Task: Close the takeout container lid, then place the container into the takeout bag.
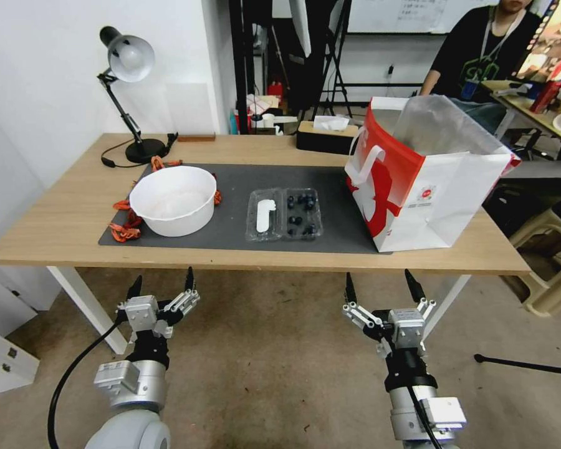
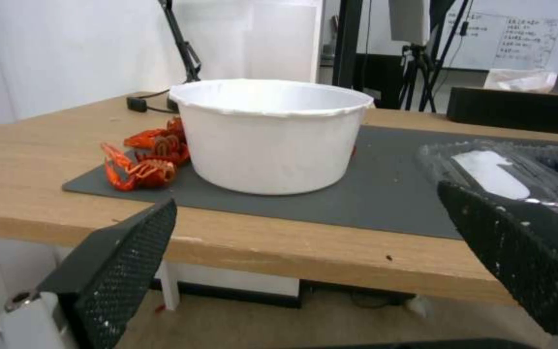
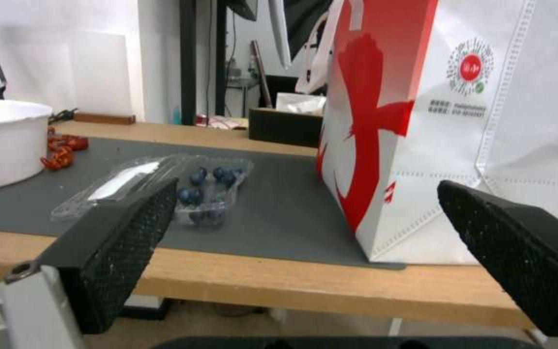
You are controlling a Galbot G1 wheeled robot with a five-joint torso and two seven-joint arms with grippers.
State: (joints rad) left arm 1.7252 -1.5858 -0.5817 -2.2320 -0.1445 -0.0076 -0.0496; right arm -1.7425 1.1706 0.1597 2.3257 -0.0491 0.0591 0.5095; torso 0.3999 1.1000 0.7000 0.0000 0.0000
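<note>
We hold our left gripper [image 1: 161, 282] and right gripper [image 1: 380, 280] spread wide, empty, below the tabletop's near edge; the takeout container [image 1: 284, 214] lies open mid-mat, takeout bag [image 1: 421, 181] toward the right edge

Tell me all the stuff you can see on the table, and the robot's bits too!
small clear plastic clamshell takeout container: one, lying open with dark blueberries, middle of the mat
clear hinged lid: one, white label showing, lying flat toward the bowl
large red-and-white paper takeout bag: one, upright at the mat's right end, plastic liner sticking out
large round white bowl: one, left part of the mat
orange-red crayfish: several, beside the bowl
dark grey mat: one, on the table
light wooden table: one
black desk lamp: one, far left corner
black tissue box: one, far edge
left gripper: one, fingers open, below the table's near edge
right gripper: one, fingers open, below the near edge
</note>
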